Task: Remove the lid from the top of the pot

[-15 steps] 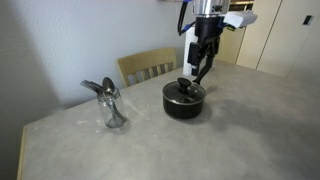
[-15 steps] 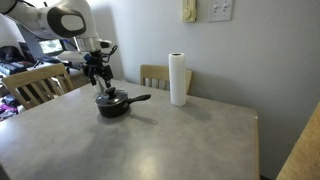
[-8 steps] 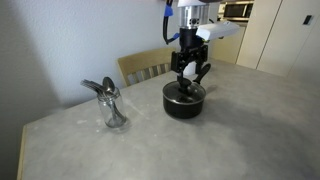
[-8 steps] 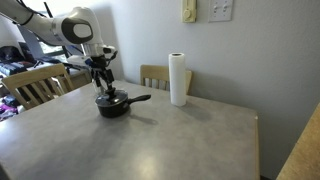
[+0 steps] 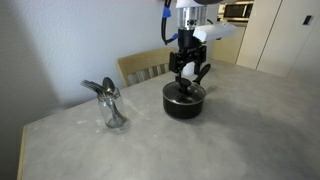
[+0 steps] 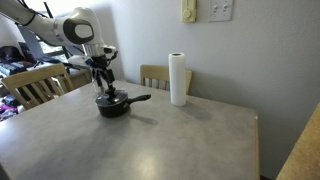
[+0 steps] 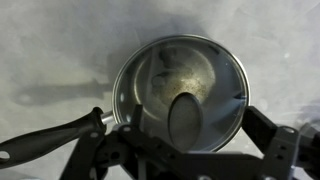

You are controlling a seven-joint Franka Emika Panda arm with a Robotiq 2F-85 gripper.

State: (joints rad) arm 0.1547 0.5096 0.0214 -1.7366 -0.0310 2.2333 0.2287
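White arm (image 6: pixel 45 25) with dark joint rings, a black cable with blue bands (image 5: pixel 166 10), and a black claw (image 5: pixel 189 80).

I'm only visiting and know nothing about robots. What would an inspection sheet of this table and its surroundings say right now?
surface: grey table, bare apart from the items below.
job's things: black pot, lid on top, not yet removed; long handle sticks out sideways.
clutter: shiny object standing apart from the pot; paper towel roll upright.
grippers: gripper open, hovering just above the lid.
cables: nothing seen on the table.
surroundings: wooden chair at the table edge, wall plates, cupboard doors.
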